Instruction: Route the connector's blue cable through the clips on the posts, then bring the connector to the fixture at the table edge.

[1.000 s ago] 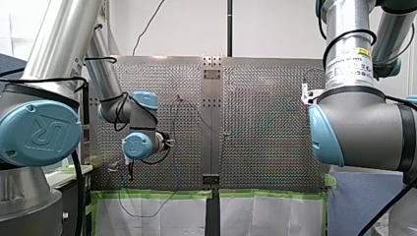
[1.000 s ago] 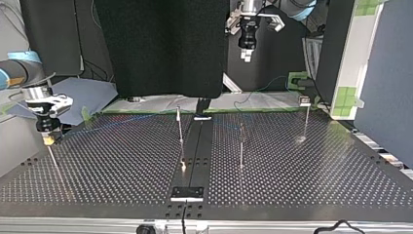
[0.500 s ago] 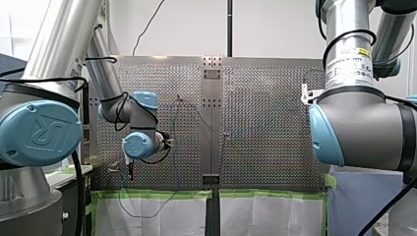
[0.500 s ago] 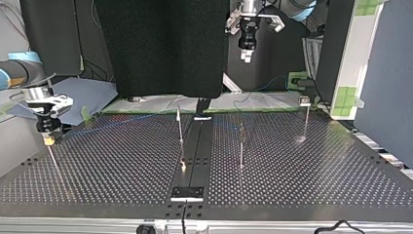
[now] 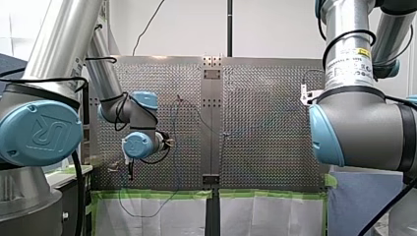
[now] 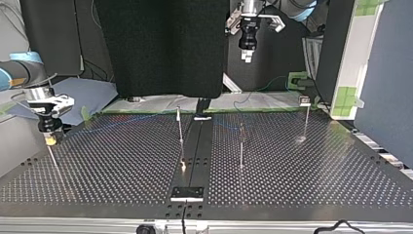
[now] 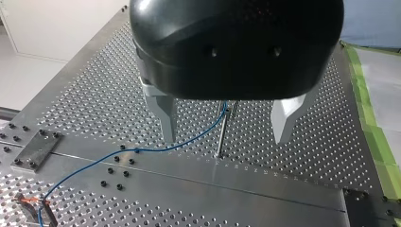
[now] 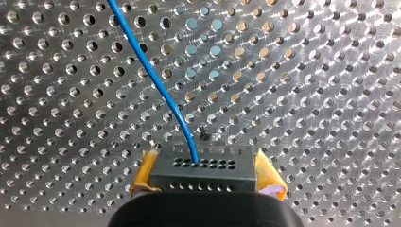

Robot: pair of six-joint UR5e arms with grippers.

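In the right wrist view my right gripper (image 8: 207,178) is shut on the grey connector (image 8: 203,163), with a yellow pad (image 8: 143,176) on each side. The blue cable (image 8: 152,78) leaves the connector's face and runs off over the perforated table. In the top view my right gripper (image 6: 49,139) hangs at the left edge above a thin post (image 6: 54,163). My left gripper (image 7: 226,130) is open, high over a post (image 7: 221,135) whose clip carries the blue cable (image 7: 142,149). In the top view my left gripper (image 6: 246,54) hangs at the far side.
Four thin posts (image 6: 180,127) (image 6: 241,146) (image 6: 306,117) stand on the perforated table (image 6: 316,175). A dark centre strip (image 6: 195,151) runs down its middle. Green tape and white sheets border the far edge (image 6: 156,103). Another clip with cable (image 7: 33,208) sits near the strip.
My right gripper with the connector has crept slightly toward the top view's right. My left arm has not moved.
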